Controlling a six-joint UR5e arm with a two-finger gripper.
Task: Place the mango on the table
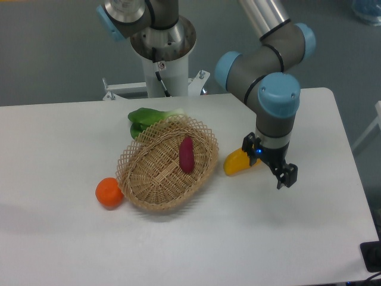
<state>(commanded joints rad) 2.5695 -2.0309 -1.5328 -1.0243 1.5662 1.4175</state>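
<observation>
My claw (275,168) sits low over the table (309,226), the mango (238,161) just beside it toward the basket (168,166). My fingers are apart and empty.

Robotics lab or test bench, not a home. Evidence: grey-and-blue industrial arm (262,65) on a white pedestal (164,59) bolted behind the far edge of a white table (250,238); plain grey floor beyond, no furnishings. Props staged like a trial set: wicker basket (168,164) mid-surface holding a purple sweet potato (186,155), leafy green (149,118) at its far rim, round orange fruit (109,192) just beside its near-left rim.
</observation>
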